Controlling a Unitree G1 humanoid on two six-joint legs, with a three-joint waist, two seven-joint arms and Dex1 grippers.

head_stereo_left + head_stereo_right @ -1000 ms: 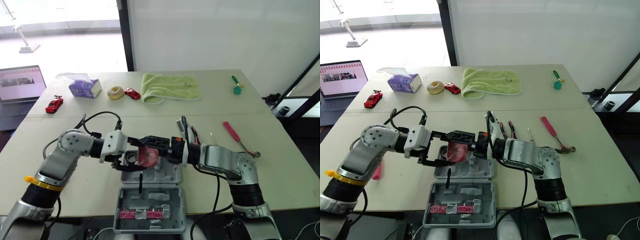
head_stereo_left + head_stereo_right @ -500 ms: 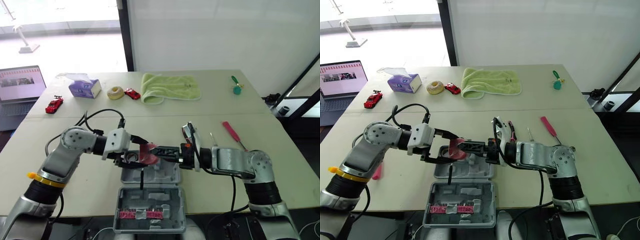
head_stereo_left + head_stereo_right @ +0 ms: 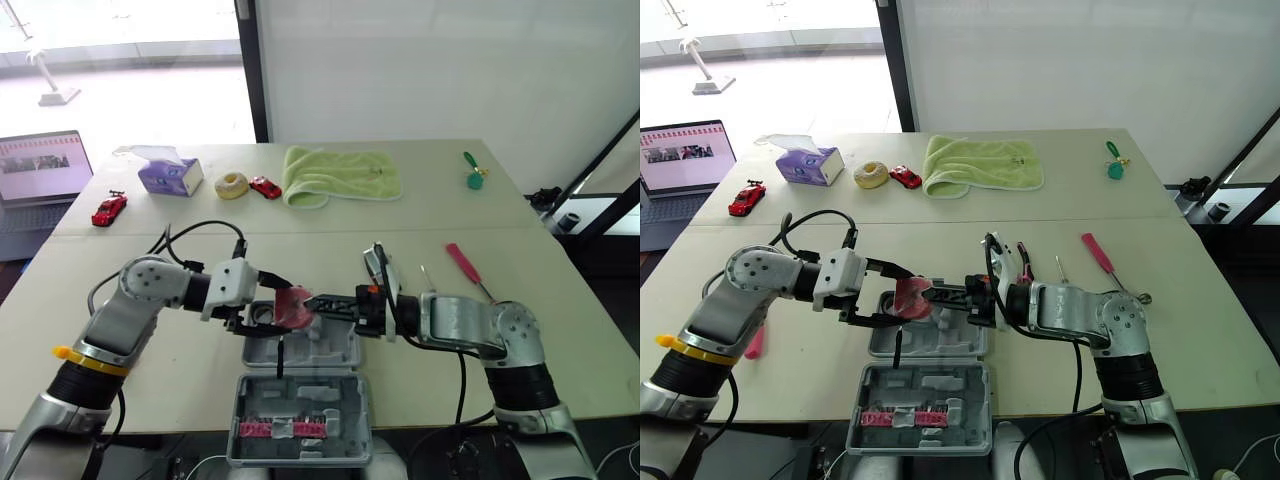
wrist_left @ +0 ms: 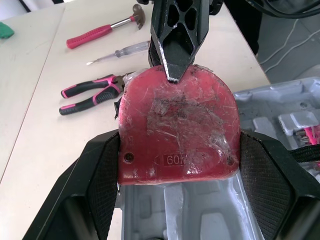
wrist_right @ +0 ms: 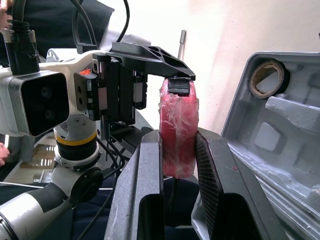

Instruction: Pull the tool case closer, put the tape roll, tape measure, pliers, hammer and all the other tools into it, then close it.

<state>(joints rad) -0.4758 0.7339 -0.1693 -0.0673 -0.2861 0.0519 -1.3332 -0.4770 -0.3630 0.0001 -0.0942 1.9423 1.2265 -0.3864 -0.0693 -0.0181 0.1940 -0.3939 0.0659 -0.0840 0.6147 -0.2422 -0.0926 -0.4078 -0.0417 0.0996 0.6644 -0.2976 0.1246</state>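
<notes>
**Q:** What do both claws hold?

**A:** The tape measure (image 4: 177,127), a rounded red plastic body wrapped in scuffed film. The left claw (image 3: 283,306) clamps its narrow edges, and the right claw (image 3: 312,301) pinches its flat faces. It hangs above the open tool case (image 3: 345,400).

**Q:** And the surroundings?

**A:** The case is grey moulded plastic and reaches the near edge of the pale table (image 3: 400,215). The tape roll (image 5: 267,79) sits in one recess. The pliers (image 4: 90,92) and hammer (image 3: 470,272) lie beside the right arm.
</notes>
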